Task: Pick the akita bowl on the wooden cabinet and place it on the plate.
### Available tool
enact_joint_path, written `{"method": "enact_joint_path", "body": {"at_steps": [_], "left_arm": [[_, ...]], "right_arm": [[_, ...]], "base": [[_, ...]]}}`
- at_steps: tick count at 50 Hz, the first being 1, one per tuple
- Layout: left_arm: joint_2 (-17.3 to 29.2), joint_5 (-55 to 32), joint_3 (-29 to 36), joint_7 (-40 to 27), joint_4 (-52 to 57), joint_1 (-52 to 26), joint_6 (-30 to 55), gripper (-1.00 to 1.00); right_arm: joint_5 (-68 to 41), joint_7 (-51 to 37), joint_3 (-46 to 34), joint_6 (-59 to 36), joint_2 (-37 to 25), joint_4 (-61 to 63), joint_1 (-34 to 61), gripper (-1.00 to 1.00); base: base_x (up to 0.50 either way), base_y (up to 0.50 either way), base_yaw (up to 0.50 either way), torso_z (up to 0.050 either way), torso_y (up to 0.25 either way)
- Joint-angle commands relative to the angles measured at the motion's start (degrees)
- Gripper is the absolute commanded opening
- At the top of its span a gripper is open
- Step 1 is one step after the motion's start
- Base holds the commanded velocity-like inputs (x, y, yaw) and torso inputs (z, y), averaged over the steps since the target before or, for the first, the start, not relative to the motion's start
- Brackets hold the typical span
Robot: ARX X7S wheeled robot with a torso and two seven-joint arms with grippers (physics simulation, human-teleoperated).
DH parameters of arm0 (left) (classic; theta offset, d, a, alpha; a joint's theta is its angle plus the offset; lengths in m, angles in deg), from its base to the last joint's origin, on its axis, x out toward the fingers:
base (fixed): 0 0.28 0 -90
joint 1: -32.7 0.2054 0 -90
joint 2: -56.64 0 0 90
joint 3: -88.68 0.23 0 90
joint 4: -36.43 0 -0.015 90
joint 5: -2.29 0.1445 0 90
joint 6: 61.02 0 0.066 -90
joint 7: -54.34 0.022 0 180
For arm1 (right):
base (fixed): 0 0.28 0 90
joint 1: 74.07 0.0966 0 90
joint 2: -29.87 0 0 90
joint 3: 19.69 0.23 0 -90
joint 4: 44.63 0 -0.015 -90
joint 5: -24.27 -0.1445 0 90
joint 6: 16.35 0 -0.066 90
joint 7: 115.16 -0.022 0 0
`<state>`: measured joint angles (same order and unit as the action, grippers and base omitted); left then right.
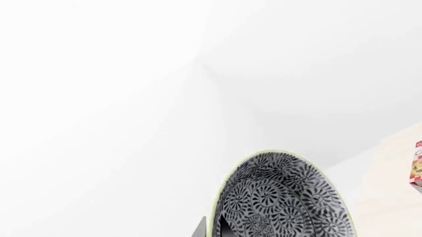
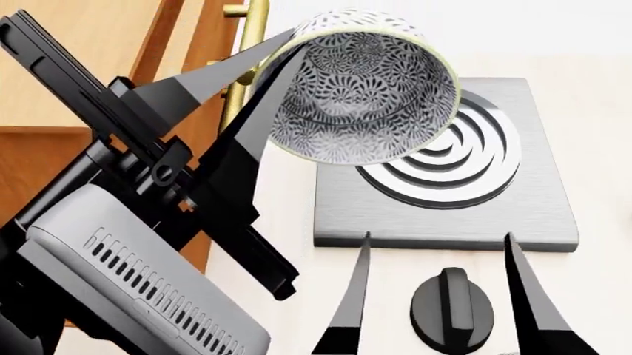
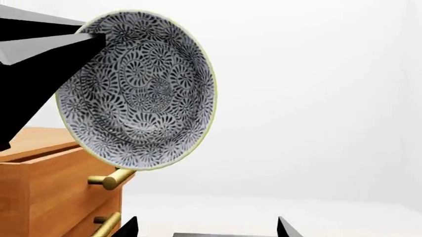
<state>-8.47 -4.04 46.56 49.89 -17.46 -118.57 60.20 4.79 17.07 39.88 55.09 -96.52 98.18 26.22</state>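
Left gripper (image 2: 281, 55) clamped on the akita bowl (image 2: 368, 85) — one finger (image 2: 212, 78) on the outer wall, the other finger (image 2: 247, 140) inside the rim, wall pinched between them. Bowl held in the air, tipped on its side, opening turned toward the head camera and the right wrist camera. Black-and-white floral pattern over the inside, pale yellow-green rim. Not touching any surface; seen from the head, hanging over the far-left corner of the stove plate (image 2: 533, 214), just beside the wooden cabinet (image 2: 89, 44).

Left wrist view: only part of the bowl showing at the frame edge, white wall behind it, a small red box (image 1: 417, 163) at the far edge on the pale counter (image 1: 389, 173).

Right gripper (image 2: 434, 296) low in the head view, fingers spread wide apart, nothing between them but the black stove knob (image 2: 451, 307) below — contact with the knob cannot be told. Same finger tips just visible at the lower edge of the right wrist view, apart and empty.

Stove plate: grey slab with concentric silver rings, flat on the pale counter, bowl partly covering the rings from the head view.

Wooden cabinet at the left of the head view, orange-brown, brass bar handle (image 2: 247, 52) running behind the bowl and the gripper fingers. Right wrist view: cabinet top and two drawer handles below the bowl, bowl clear of the cabinet top.

Plate not visible in any view.
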Motion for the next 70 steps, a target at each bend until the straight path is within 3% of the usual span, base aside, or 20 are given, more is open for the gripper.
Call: {"method": "enact_joint_path", "body": {"at_steps": [1,38,64,70], "left_arm": [[0.30,1.06,0.26,-0.69,2.42,0.43,0.77,-1.00],[1.24,1.25,1.44,-1.75,2.45,3.47,-1.64,-1.00],[1.77,1.12,2.26,-2.35,7.44,4.68,0.12,-1.00],[2.04,1.34,2.22,-2.67,6.82,5.09,-0.70,-1.00]], "right_arm": [[-2.15,0.42,0.37,-3.74,0.37,1.22,4.00,1.00],[-5.02,-1.32,2.77,-7.63,-1.66,3.86,7.59,1.00],[-7.56,1.57,3.59,-6.99,-0.24,-3.48,12.07,1.00],[-7.77,2.42,4.48,-3.32,-0.26,-5.82,9.70,1.00]], "base": [[0.00,0.00,0.00,0.000,0.010],[0.00,0.00,0.00,0.000,0.000],[0.00,0.00,0.00,0.000,0.000],[0.00,0.00,0.00,0.000,0.000]]}}
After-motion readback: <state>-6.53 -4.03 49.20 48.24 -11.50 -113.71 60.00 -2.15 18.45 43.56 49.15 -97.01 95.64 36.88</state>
